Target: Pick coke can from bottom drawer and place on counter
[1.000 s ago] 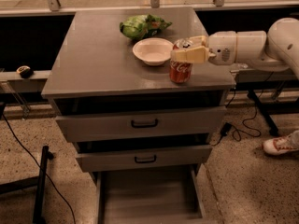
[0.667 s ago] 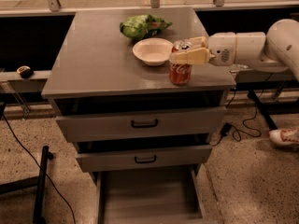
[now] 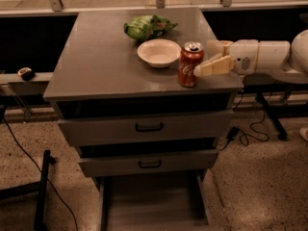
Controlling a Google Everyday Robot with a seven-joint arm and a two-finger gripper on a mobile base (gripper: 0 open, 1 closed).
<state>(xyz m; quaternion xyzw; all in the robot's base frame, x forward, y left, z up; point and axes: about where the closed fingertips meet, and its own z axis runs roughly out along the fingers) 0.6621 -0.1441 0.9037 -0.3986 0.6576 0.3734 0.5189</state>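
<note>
The coke can (image 3: 190, 64), red with white script and a silver top, stands upright on the counter (image 3: 96, 57) near its front right corner. My gripper (image 3: 208, 57) reaches in from the right on a white arm and sits just right of the can. Its two beige fingers (image 3: 215, 66) are spread apart and the can is not between them. The bottom drawer (image 3: 154, 203) is pulled out at the foot of the cabinet, and its grey floor shows nothing on it.
A white bowl (image 3: 159, 52) sits just left of and behind the can. A green chip bag (image 3: 148, 27) lies further back. The two upper drawers with black handles (image 3: 148, 127) are pushed nearly shut. Cables and a black stand (image 3: 43, 186) are on the floor at left.
My gripper was around the can on the counter. It has let go and drawn back to the right, and the can stays standing.
</note>
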